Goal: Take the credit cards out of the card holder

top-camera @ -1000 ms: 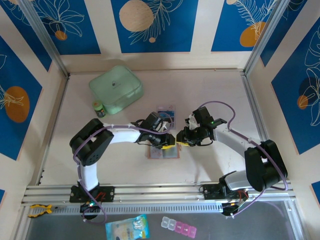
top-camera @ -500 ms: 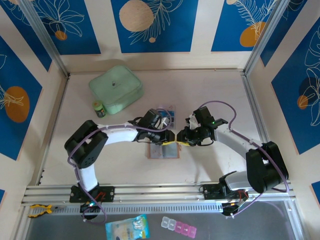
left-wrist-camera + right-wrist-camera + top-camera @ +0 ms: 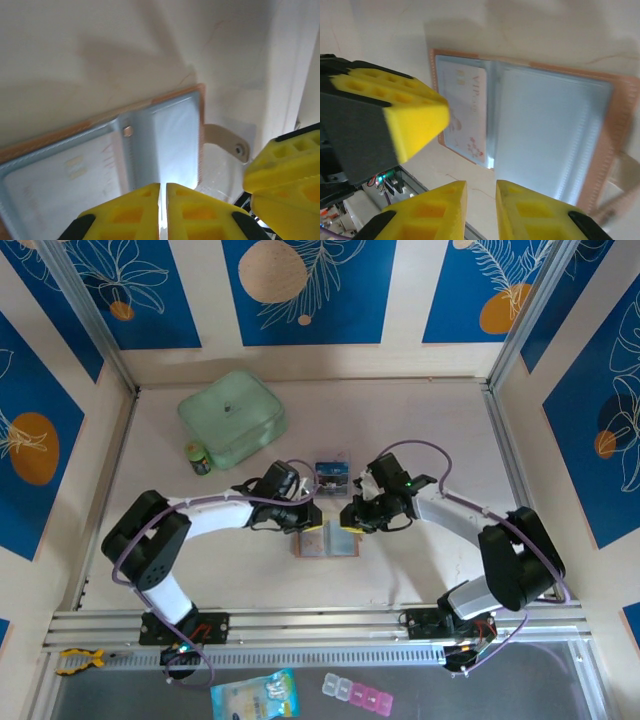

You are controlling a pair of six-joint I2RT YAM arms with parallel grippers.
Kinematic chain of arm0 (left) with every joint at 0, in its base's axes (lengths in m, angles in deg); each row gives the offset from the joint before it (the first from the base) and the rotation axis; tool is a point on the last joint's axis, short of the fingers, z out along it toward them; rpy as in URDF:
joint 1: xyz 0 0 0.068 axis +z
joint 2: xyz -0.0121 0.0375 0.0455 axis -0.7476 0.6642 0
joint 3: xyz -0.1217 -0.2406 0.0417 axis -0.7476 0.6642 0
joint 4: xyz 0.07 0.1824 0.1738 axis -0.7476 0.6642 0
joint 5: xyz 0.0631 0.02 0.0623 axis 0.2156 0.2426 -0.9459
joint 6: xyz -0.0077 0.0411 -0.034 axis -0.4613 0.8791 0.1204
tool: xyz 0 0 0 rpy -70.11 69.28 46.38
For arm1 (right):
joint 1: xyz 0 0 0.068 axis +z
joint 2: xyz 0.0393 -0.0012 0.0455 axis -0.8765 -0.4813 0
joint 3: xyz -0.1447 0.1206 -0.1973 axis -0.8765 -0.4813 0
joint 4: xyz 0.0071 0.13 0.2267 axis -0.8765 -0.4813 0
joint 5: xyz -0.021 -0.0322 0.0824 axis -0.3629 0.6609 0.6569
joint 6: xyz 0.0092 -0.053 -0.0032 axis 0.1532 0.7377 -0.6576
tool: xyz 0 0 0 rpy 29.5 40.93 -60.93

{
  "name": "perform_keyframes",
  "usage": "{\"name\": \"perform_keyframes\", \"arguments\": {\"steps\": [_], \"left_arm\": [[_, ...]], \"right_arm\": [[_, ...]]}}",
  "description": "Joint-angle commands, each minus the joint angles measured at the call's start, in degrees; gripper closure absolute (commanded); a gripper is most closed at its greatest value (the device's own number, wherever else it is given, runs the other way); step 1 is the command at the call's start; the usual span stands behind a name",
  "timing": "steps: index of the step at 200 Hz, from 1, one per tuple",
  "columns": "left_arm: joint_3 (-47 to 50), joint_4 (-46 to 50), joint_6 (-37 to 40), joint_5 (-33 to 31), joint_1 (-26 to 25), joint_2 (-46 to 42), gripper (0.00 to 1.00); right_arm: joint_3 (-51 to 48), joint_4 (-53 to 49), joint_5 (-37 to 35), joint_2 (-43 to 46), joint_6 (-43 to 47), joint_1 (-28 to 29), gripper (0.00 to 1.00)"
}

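The card holder (image 3: pixel 325 544) lies open and flat on the table, tan rim (image 3: pixel 150 101) around grey pockets (image 3: pixel 545 130), snap tab (image 3: pixel 227 142) off to one side. A pale card with red print (image 3: pixel 465 107) sits in one pocket. A dark blue credit card (image 3: pixel 332 474) lies on the table just beyond the holder. My left gripper (image 3: pixel 311 521) (image 3: pixel 163 187) is closed to a thin slit at the pocket's edge; whether it pinches anything I cannot tell. My right gripper (image 3: pixel 347 520) (image 3: pixel 481 186) hovers narrowly open at the holder's far edge, bare table between its fingers.
A mint-green zip case (image 3: pixel 232 418) and a small green-lidded jar (image 3: pixel 198 457) stand at the back left. The metal rail (image 3: pixel 320 625) runs along the front. Below it lie a blue packet (image 3: pixel 255 695), a pink pill box (image 3: pixel 358 695) and a yellow tool (image 3: pixel 78 660).
Both grippers have shifted left over the holder. The left jaws have closed nearly together and the right jaws have narrowed. The left arm has drawn back to the left.
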Motion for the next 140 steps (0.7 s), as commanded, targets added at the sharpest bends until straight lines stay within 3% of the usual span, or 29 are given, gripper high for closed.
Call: {"name": "perform_keyframes", "arguments": {"steps": [1, 61, 140], "left_arm": [[1.8, 2.6, 1.4, -1.9, 0.9, -2.6, 0.91], [5.5, 4.5, 2.4, -3.7, 1.6, -3.9, 0.95], [7.6, 3.7, 2.3, -4.0, 2.1, -2.0, 0.96]], "right_arm": [[2.4, 1.4, 1.2, -2.3, -1.7, 2.3, 0.78], [6.5, 2.6, 1.3, -10.6, -1.7, 6.6, 0.78], [3.0, 4.0, 1.0, -14.8, 0.1, 4.6, 0.78]]}}
